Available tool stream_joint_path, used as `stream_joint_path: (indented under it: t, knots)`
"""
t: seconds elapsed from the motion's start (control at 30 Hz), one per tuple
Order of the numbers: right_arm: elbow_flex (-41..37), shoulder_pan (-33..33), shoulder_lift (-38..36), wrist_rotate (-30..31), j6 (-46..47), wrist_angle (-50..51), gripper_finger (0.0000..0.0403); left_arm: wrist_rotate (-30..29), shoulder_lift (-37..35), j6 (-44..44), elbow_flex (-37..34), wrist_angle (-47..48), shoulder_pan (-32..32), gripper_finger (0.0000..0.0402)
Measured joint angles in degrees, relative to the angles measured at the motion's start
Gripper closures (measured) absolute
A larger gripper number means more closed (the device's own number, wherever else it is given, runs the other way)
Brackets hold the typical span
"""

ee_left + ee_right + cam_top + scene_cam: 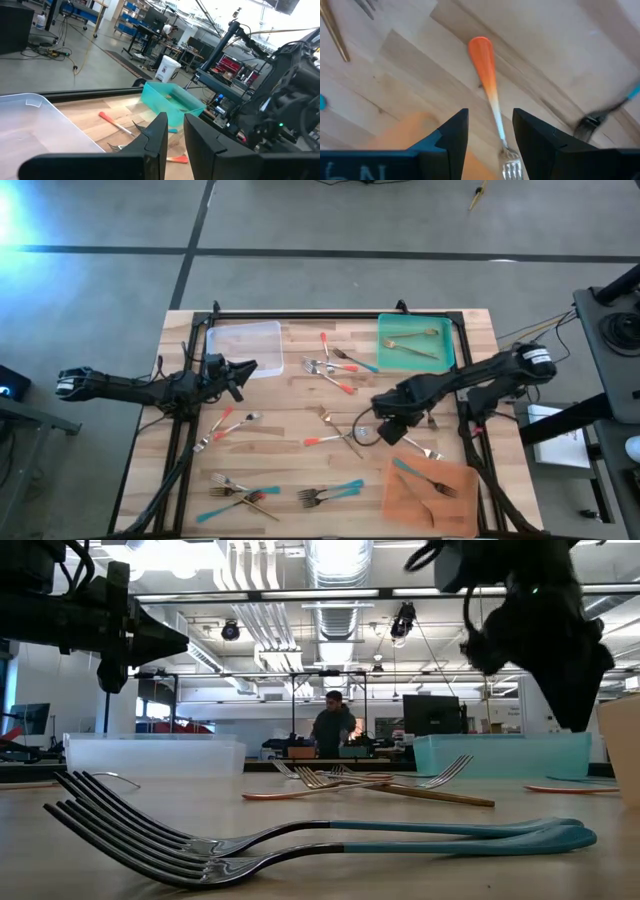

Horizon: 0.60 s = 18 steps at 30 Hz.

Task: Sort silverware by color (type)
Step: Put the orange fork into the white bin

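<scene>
The silverware lies scattered over the wooden table (280, 420): red-handled, teal-handled and gold forks and spoons. My right gripper (385, 430) hangs over the table's middle right, pointing down, open. In the right wrist view, a red-handled fork (487, 75) lies flat on the wood below the gripper (490, 127), in line with the gap between its fingers and untouched. My left gripper (175, 135) waits level beside the clear tray (243, 340) with a narrow gap and nothing in it. Two teal-handled forks (330, 840) lie side by side near the front edge.
A green tray (385, 330) at the far right holds gold pieces. An orange tray (455, 500) at the near right holds a teal-handled fork and a gold piece. Black frame rails (330, 317) run along the table's edges. A person (333, 725) stands far behind the table.
</scene>
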<state>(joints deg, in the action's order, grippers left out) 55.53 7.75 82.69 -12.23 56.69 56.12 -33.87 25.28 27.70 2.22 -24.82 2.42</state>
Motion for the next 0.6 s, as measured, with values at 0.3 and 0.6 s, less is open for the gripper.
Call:
stream_joint_path:
  t: [0.3, 0.6]
  knots:
    - [0.0, -2.2, 7.67, -2.97, -4.88, -3.58, 0.0257, -0.02, 0.0, 0.0, 0.0, 0.0, 0.0, 0.0355]
    - [0.42, -2.76, 12.83, -2.55, -7.24, -5.07, 0.0269, 0.0, 0.0, -0.02, 0.0, 0.0, -0.02, 0.0355]
